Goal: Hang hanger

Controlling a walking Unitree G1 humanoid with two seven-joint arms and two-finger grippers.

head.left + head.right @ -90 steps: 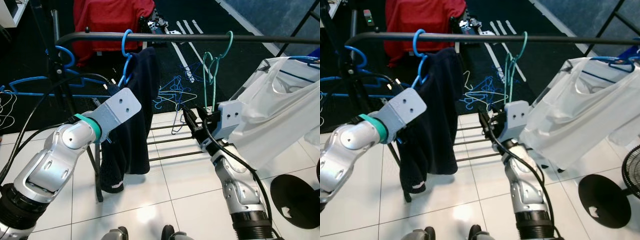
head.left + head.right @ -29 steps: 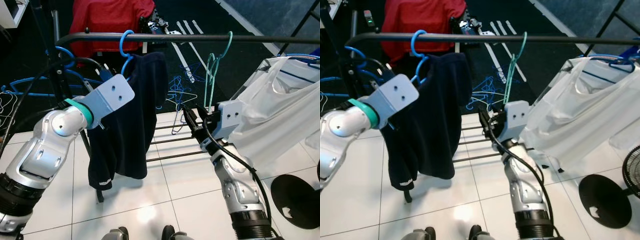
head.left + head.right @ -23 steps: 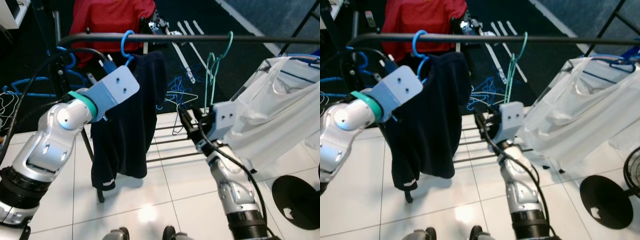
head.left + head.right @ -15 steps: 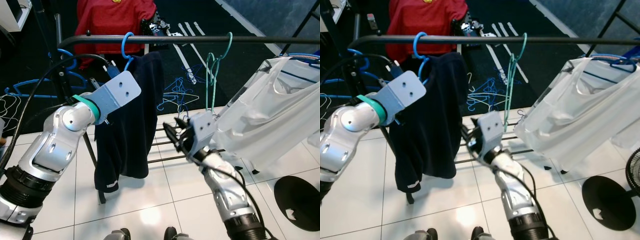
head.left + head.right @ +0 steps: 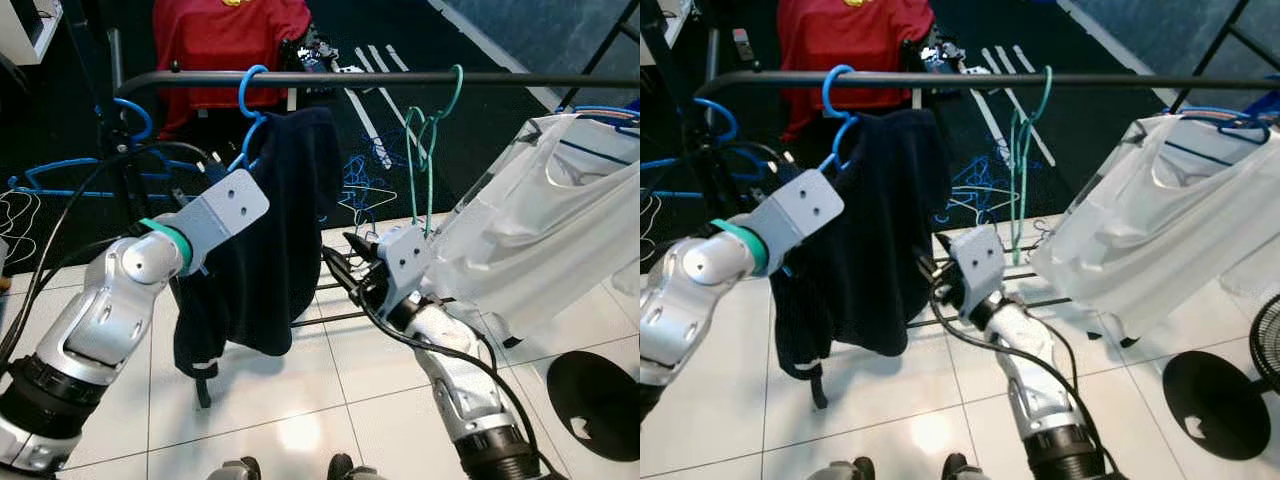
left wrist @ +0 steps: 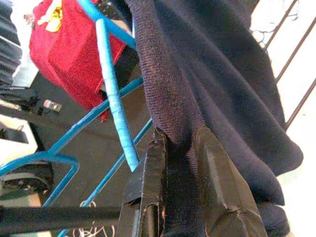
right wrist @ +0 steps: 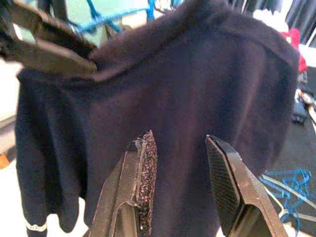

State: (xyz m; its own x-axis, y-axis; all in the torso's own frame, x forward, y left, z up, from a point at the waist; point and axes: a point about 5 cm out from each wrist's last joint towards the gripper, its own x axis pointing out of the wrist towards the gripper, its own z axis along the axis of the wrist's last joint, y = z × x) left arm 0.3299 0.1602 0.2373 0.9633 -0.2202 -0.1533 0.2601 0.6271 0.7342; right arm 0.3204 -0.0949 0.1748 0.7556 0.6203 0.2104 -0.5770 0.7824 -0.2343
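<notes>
A blue hanger (image 5: 247, 88) is hooked over the black rail (image 5: 360, 77), and a dark navy garment (image 5: 285, 230) is draped on it. My left gripper (image 6: 180, 143) is shut on a fold of the navy garment (image 6: 212, 79), beside the hanger's blue bar (image 6: 114, 108). In the eye views its fingers are hidden behind the silver wrist plate (image 5: 222, 212). My right gripper (image 5: 336, 262) is open, pointing at the garment's right edge from just beside it. In the right wrist view the navy fabric (image 7: 197, 84) lies close ahead of its fingers (image 7: 147, 163).
One teal hanger hangs bare on the rail to the right. A white garment (image 5: 530, 235) hangs on another blue hanger further right. Red cloth (image 5: 230, 35) lies behind the rail, loose hangers (image 5: 355, 190) on the floor. A black fan base (image 5: 595, 392) stands at lower right.
My right gripper has swung left from under the teal hanger to the navy garment's edge. My left arm has shifted slightly, still holding the garment.
</notes>
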